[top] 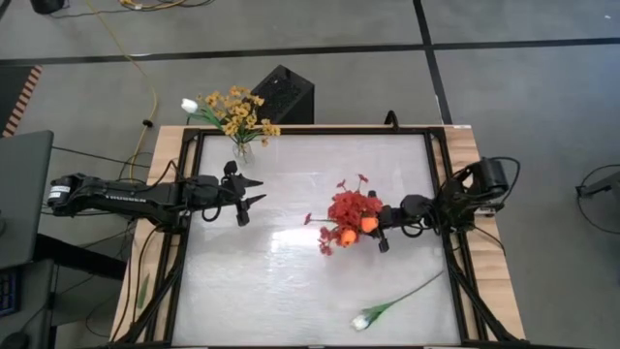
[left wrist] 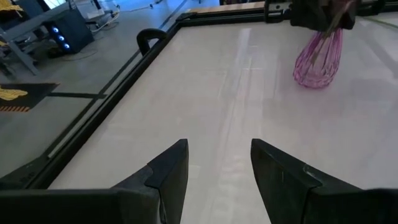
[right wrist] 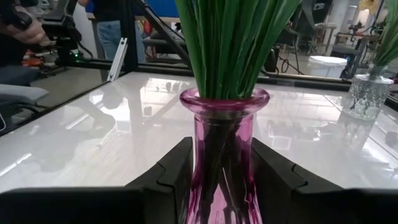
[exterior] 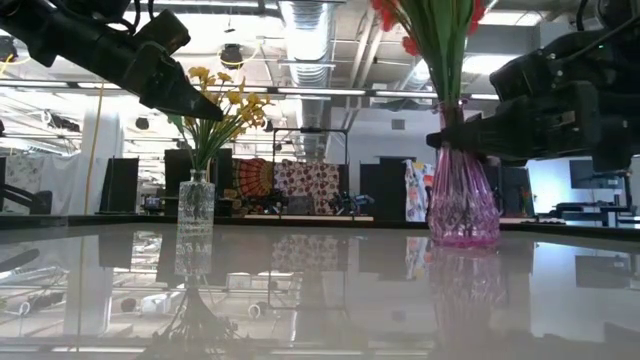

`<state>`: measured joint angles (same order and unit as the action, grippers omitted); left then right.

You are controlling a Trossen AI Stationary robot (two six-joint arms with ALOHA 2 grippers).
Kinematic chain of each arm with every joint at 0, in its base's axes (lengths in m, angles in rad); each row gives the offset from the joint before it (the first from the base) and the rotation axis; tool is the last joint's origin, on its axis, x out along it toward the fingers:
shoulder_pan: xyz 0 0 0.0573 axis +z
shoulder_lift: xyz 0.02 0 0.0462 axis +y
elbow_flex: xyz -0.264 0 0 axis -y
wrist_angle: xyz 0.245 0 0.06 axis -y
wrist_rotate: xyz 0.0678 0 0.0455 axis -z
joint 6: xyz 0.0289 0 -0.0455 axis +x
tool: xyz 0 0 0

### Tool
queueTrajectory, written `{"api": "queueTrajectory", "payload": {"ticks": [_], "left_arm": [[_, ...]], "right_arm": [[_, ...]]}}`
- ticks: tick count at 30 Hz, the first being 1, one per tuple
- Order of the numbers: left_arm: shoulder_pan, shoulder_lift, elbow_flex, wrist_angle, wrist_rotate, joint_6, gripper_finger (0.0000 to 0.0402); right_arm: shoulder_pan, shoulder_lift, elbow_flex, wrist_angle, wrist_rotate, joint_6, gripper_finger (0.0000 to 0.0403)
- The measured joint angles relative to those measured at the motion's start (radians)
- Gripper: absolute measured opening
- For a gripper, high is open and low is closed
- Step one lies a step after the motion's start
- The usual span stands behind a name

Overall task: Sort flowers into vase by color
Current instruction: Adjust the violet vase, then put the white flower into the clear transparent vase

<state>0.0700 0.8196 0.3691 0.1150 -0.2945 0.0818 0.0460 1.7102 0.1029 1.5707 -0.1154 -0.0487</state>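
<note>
One white tulip (top: 361, 320) lies loose on the table near the front edge, on the right half; its stalk runs diagonally from the bloom up and away toward the right rail, so its long axis points roughly at the right arm's base. The right gripper (top: 380, 231) is clearly the nearer one, but it is busy: its fingers (right wrist: 171, 168) stand on either side of the pink vase (right wrist: 222, 155), close to or touching the glass; whether they actually press it I cannot tell. That vase holds red sprays (top: 351, 208) and orange tulips (top: 358, 229). The left gripper (top: 254, 190) hovers over the table's left half with its jaws apart and nothing between them, well apart from the loose tulip. The clear vase (exterior: 196, 203) at the far left corner holds yellow sprays (top: 237, 113) and another white bloom (top: 190, 105). By my judgement the loose tulip belongs there, so a pickup would have to cross the stalk rather than run along it.
</note>
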Motion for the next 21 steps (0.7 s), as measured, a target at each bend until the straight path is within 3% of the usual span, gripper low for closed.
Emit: {"api": "queueTrajectory", "payload": {"ticks": [8,15,17,21], "left_arm": [[0.0,0.0,0.0,-0.015,0.0,-0.016,0.0164],[0.0,0.0,0.0,-0.015,-0.003,-0.019,0.0164],[0.0,0.0,0.0,-0.015,-0.004,-0.019,0.0164],[0.0,0.0,0.0,-0.016,-0.006,-0.019,0.0164]], "right_arm": [[-0.009,0.002,0.004,-0.001,0.009,0.031,0.0161],[-0.031,0.003,0.003,-0.04,0.035,0.135,0.0361],[-0.038,0.003,0.002,-0.049,0.041,0.138,0.0386],[-0.05,0.003,0.002,-0.049,0.033,0.123,0.0372]]}}
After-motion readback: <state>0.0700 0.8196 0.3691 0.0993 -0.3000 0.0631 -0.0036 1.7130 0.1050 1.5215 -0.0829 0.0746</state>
